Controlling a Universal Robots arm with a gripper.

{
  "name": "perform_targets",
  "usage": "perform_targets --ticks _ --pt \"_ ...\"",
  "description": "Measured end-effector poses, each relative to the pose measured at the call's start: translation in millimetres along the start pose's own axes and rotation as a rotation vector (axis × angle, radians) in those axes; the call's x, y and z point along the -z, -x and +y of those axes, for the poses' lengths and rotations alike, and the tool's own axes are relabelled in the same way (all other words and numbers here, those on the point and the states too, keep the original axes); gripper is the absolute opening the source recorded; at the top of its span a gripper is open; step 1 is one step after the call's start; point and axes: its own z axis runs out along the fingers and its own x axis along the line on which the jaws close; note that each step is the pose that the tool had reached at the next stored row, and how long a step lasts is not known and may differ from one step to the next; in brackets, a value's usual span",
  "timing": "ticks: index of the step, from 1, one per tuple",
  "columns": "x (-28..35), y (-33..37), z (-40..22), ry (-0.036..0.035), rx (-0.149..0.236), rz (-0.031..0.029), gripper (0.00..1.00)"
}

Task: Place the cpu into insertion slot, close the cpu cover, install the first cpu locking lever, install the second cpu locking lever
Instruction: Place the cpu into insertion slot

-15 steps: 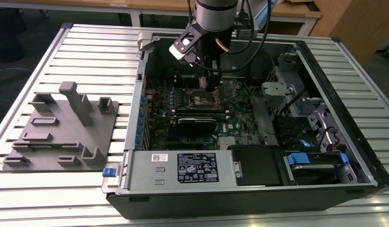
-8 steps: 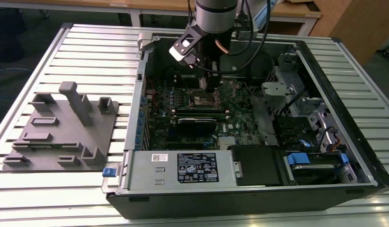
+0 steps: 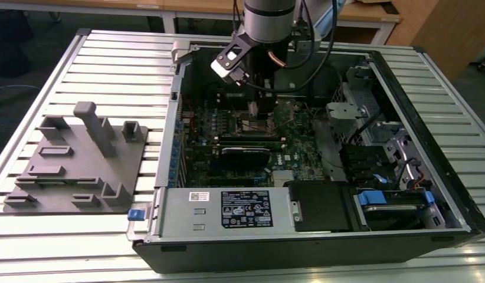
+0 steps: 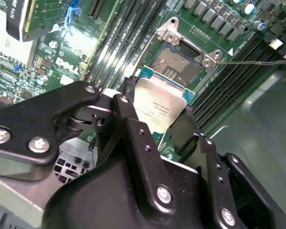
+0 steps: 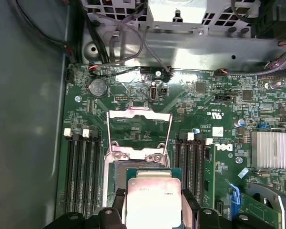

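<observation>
While the chip [image 4: 159, 106] is pinched at its edges by the tool [image 4: 157, 113], it is held close above the open socket [image 4: 177, 64], unseated. The cover [image 5: 138, 113] is stood up. Placement is judged in hand: squaring-up and a straight descent are needed.

Exterior view: set high and well back, angled down on the open computer case [image 3: 305, 253] and slatted table [image 3: 108, 59]; the arm [image 3: 268, 17] enters at upper centre. Both wrist views sit close above the motherboard [image 5: 205, 95], looking along the gripper [image 5: 152, 206]. Both take in the cpu [image 4: 159, 100] and insertion slot [image 4: 178, 64].
</observation>
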Motion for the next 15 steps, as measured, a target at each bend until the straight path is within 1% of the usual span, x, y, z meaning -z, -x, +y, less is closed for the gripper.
perform_targets --ticks 4,7,12,15 --pt "-5.8 -0.1 -0.4 -0.0001 0.0 -0.0002 0.54" --pt "-7.1 -0.3 -0.5 -0.0002 0.0 -0.0005 0.54" --pt "-9.6 -6.2 -1.8 -0.0002 0.0 -0.0004 0.54" --pt "-14.0 -8.7 -2.6 -0.0001 0.0 -0.0003 0.54"
